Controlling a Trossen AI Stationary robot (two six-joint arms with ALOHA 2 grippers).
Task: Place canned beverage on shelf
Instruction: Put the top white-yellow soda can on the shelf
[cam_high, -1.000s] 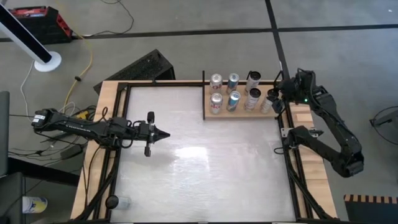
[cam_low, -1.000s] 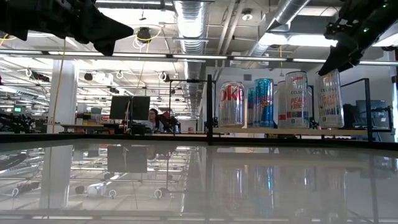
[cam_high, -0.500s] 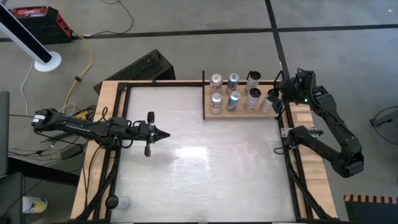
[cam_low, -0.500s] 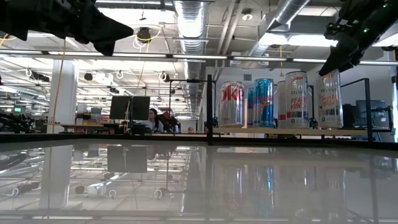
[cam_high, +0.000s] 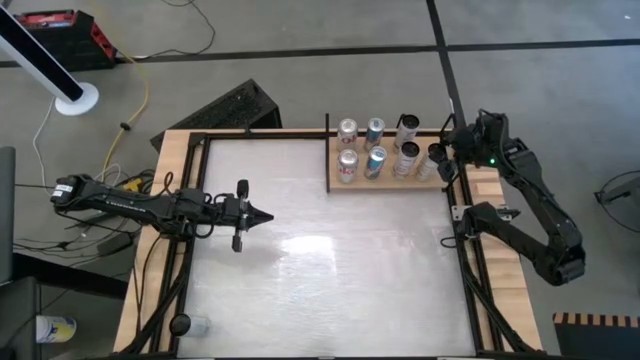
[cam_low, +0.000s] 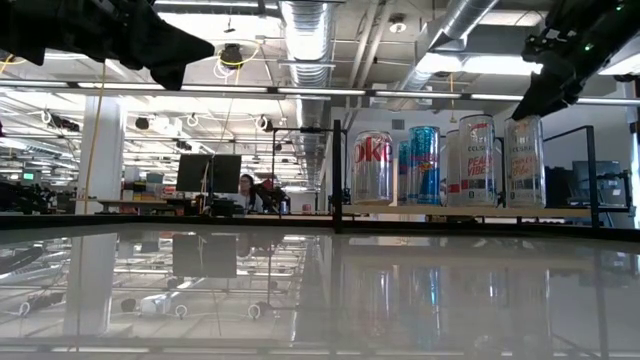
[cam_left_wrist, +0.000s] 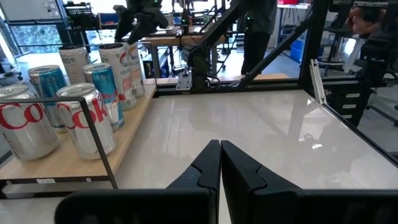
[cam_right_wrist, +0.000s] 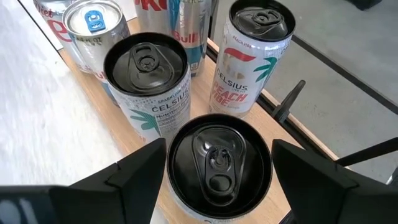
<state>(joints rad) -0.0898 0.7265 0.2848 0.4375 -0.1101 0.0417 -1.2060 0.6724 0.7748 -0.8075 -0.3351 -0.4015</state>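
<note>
The right gripper (cam_right_wrist: 219, 163) stands spread wide around the black-topped Celsius can (cam_right_wrist: 219, 167) resting upright on the wooden shelf (cam_high: 388, 184) at its right end, so a crooked lift could clip it into the neighbouring Celsius can (cam_right_wrist: 149, 78).

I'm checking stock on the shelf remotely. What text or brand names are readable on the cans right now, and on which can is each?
"CELSIUS" and "PEACH VIBE": white can with a black top, at the shelf's rail end.
"CELSIUS": white can beside it; the smaller print is too small to read.
"Co", cut off, in red: the two silver cans at the other end.
Blue-and-silver cans: lettering cut off, "Bull" readable on one.
Can between the right hand's fingers: "CELSIUS" on its white side.
</note>
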